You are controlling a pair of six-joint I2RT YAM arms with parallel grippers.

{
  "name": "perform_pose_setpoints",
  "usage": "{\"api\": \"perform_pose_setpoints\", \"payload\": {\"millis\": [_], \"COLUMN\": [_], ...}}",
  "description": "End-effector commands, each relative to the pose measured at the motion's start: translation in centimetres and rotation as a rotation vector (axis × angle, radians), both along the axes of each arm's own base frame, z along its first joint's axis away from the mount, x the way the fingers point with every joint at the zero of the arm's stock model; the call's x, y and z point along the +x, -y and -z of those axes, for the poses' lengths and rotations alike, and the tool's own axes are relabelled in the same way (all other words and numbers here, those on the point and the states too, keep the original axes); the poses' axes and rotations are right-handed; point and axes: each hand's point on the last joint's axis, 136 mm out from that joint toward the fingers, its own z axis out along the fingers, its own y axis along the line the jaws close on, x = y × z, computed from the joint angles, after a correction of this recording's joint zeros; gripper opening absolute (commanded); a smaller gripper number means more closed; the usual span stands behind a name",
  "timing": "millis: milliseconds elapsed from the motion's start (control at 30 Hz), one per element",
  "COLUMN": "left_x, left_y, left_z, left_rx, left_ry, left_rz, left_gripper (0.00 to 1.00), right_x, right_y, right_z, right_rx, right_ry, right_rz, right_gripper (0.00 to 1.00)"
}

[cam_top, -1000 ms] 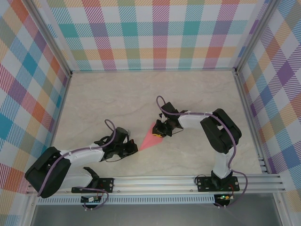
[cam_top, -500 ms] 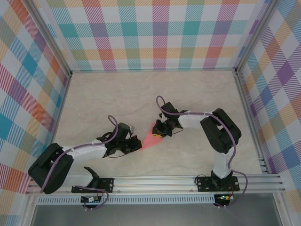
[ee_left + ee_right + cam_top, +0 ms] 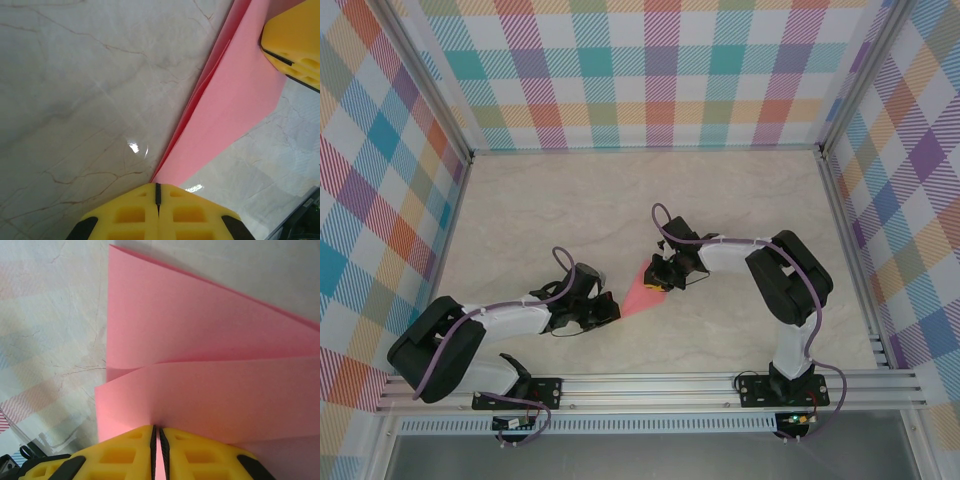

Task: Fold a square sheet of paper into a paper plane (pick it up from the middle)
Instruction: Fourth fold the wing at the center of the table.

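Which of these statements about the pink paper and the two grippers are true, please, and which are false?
1. The pink paper lies as a flat, unfolded square. False: it is folded into a layered shape narrowing to a point.
2. The right gripper is shut on the paper's wide end. True.
3. The left gripper stands wide open. False: its fingers are shut, at the paper's pointed tip.
4. The paper lies between the two grippers. True.

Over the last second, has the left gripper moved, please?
Yes. Over the table, the left gripper has slid rightward, reaching the folded paper at its narrow tip.
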Motion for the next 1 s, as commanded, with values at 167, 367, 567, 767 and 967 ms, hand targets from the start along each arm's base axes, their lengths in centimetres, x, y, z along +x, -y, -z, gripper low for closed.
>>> {"api": "perform_pose_setpoints", "payload": {"millis": [167,367,567,767,967], "left_x": [-1.2,-1.1,-1.1,-1.1,-1.0], "left_y": [-2.1,-2.1,-2.1,-2.1,-1.9], "left_z": [3.3,3.3,3.1,3.0,2.9], "left_rx": [0.116,0.116,0.113,0.113,0.109], "left_ry": [-0.074,-0.077,-0.074,-0.075,-0.075], "left_rz": [-0.007,-0.009,-0.012,-0.014,-0.015], "left_gripper": [0.0,0.0,0.0,0.0,0.0], "right_x": [0.3,-0.8,-3.0,-4.6,-5.5], "right_y": [0.8,-2.2,-3.5,-5.4,-5.6], "right_z": [-0.9,-6.0,-5.0,-4.0,-2.0], "right_rx": [-0.011,0.158,0.18,0.209,0.2], "right_ry": [0.134,0.272,0.227,0.187,0.135], "right_rz": [-0.084,-0.192,-0.22,-0.267,-0.275], "right_gripper": [0.17,0.2,0.19,0.15,0.12]}}
